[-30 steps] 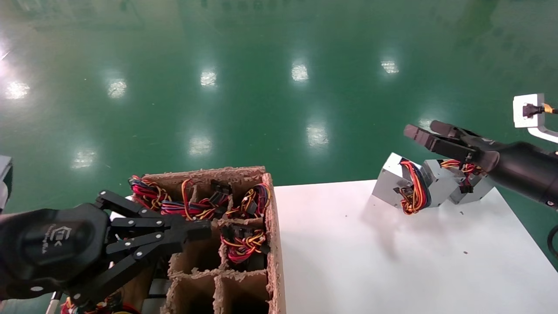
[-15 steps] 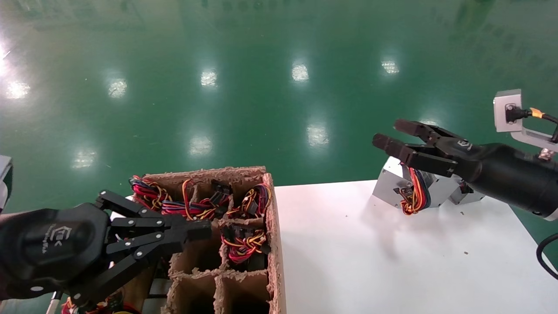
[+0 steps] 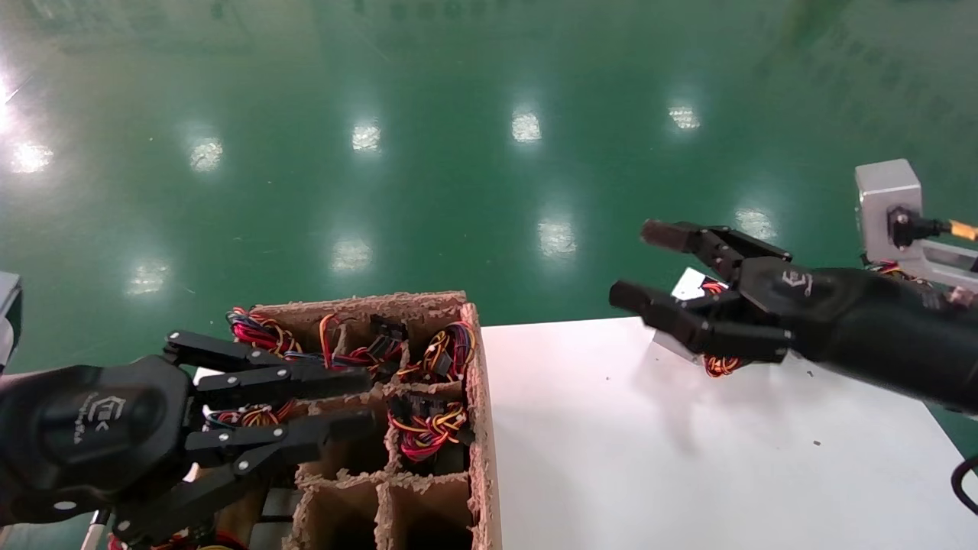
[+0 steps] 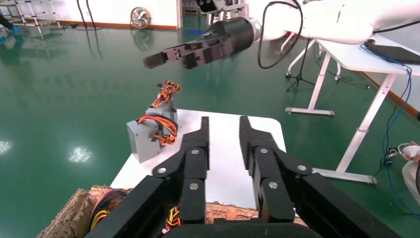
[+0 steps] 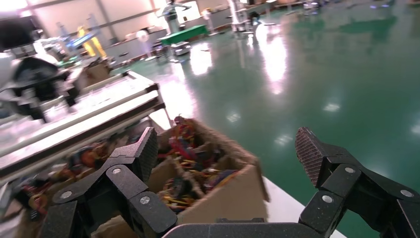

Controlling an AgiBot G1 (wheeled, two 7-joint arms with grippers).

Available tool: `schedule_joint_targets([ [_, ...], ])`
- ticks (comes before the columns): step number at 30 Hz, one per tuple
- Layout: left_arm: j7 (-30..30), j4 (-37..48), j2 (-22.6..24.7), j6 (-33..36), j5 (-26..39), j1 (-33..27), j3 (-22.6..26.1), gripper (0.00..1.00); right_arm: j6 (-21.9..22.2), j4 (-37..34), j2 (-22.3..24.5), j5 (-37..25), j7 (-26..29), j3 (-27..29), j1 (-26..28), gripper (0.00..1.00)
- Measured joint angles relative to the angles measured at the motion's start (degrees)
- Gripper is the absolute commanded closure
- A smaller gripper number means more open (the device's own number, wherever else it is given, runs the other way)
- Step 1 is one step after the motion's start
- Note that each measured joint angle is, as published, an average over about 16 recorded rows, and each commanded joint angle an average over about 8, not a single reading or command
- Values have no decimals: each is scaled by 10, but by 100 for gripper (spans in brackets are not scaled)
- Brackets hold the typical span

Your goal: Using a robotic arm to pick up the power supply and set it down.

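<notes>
Right gripper (image 3: 646,263) of the robotic arm (image 3: 879,328): fingers spread wide, nothing between them, raised above the far right part of the white table (image 3: 649,458), tips directed toward the robot's left. Ribbed pads (image 5: 309,153) of the same fingers visible in the right wrist view, well apart, framing the cardboard box (image 5: 218,193) farther off. Behind the black wrist, a silver square block (image 3: 886,202) with a cable plugged in. Power supply (image 4: 146,139): small silver-grey metal box resting on the table's far right corner, red, yellow, orange and black wires draped over its side; largely hidden behind the right gripper in the head view, seen whole in the left wrist view, with a second like unit (image 4: 166,106) just behind it, apart from the gripper above. Left gripper (image 3: 355,397): fingers slightly parted, holding nothing, hovering over the near left cells of the divided cardboard box, which stands against the table's left edge. Box cells at the far side filled with wire bundles (image 3: 428,428) of red, yellow and black with black plugs; nearest cells dark, contents not discernible. Glossy green floor (image 3: 428,168) beyond table and box.
</notes>
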Motion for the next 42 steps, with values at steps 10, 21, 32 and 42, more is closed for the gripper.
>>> schedule_joint_targets([
  [10,0,0,0,0,0,0,0,0,-19,118,17,-21,14,54,-44,0],
  [21,0,0,0,0,0,0,0,0,-39,241,35,-43,29,109,-89,0],
  [32,0,0,0,0,0,0,0,0,-49,295,43,-53,36,134,-109,0],
  [42,0,0,0,0,0,0,0,0,-48,289,43,-53,35,131,-107,0],
])
